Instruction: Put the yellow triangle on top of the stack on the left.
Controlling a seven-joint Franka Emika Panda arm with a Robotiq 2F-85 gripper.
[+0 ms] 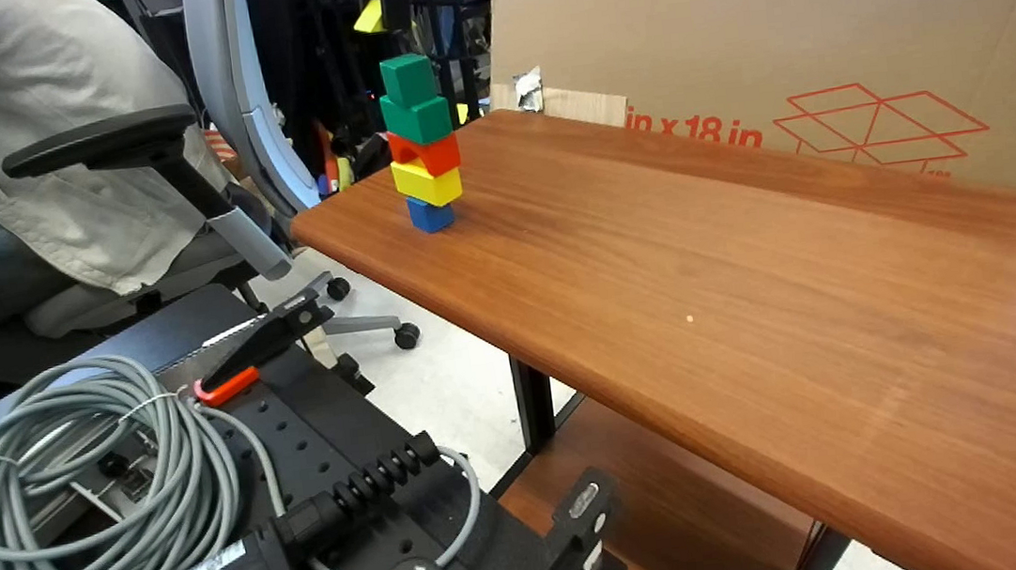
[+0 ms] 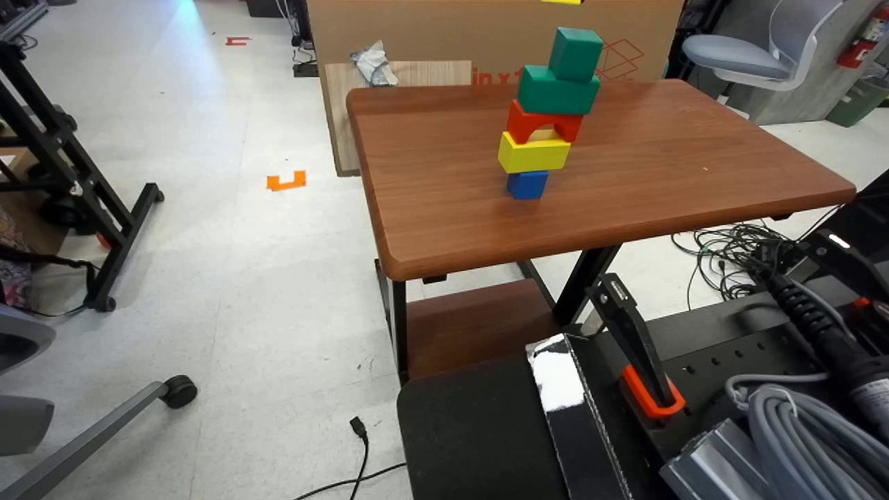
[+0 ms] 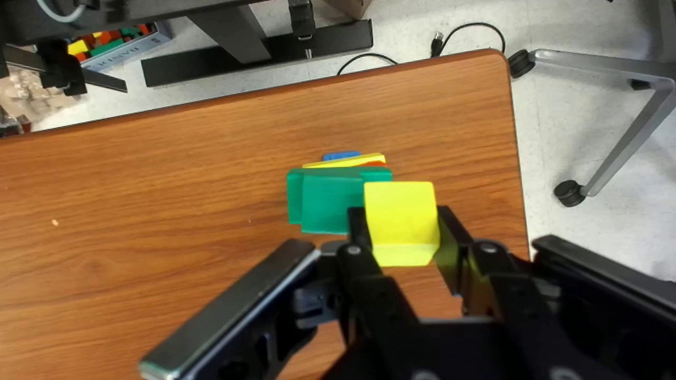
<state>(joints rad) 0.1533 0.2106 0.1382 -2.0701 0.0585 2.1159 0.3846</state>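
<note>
Brown wood grain of the table [image 3: 132, 237] fills most of the wrist view, with pale floor [image 3: 575, 121] beyond its far and right edges. From the near side comes the gripper [image 3: 402, 224], its two dark fingers [image 3: 358, 227] pinched on the yellow triangle [image 3: 401, 211]. Together they block part of the stack [image 3: 322, 195], whose green top shows past them on the left, with thin yellow, red and blue edges on its far side. At far left a box [image 3: 129, 53] of coloured blocks [image 3: 108, 46] sits on the floor; a plug-ended cable [image 3: 437, 46] lies past the table, and a chair base [image 3: 634, 134] stands just off the right edge.

In an exterior view the stack stands upright near the table's left end: blue block [image 1: 431, 215], yellow block [image 1: 426, 183], red arch [image 1: 444, 154], wide green block [image 1: 420, 120], small green block [image 1: 408, 80], from the bottom up. The yellow triangle hangs above the top block and a little left, apart from it. A person [image 1: 56, 115] sits at left on an office chair [image 1: 227, 78] whose back stands near the table's corner. Cardboard [image 1: 700, 48] walls off the far side. Near left, a black bench [image 1: 343, 425] carries a grey cable coil [image 1: 200, 497] and an orange-tipped clamp [image 1: 264, 344].

In an exterior view only a yellow sliver [image 2: 561, 1], cut by the top edge, shows over the stack. The black bench and clamp crowd the near right, and a pale chair [image 2: 736, 55] stands at far right.
</note>
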